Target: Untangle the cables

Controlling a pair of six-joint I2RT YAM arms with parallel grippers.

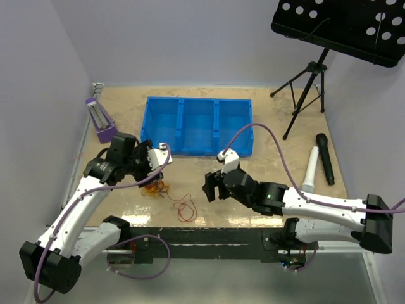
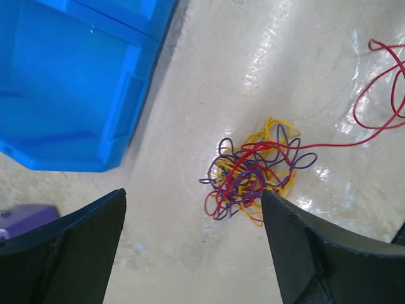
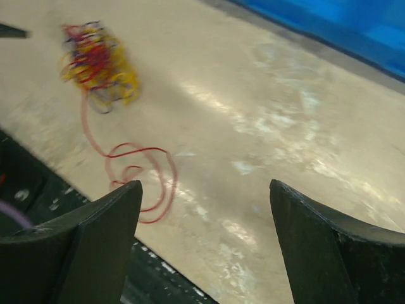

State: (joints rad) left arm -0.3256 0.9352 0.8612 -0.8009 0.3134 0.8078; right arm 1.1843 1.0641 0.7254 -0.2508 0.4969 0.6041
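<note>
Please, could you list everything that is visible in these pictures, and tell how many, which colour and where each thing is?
cables: one tangled clump, red, yellow and purple, on the table by the left arm
red strand: one, red, trailing from the clump toward the near edge
bin: one, blue, three compartments, middle rear of the table
purple object: one, purple, left rear
microphone: one, black, lying at the right
white tube: one, white, beside the microphone
music stand: one, black, on a tripod, right rear
table: one, beige
left gripper: one, black, open, above the clump
right gripper: one, black, open, above bare table
</note>
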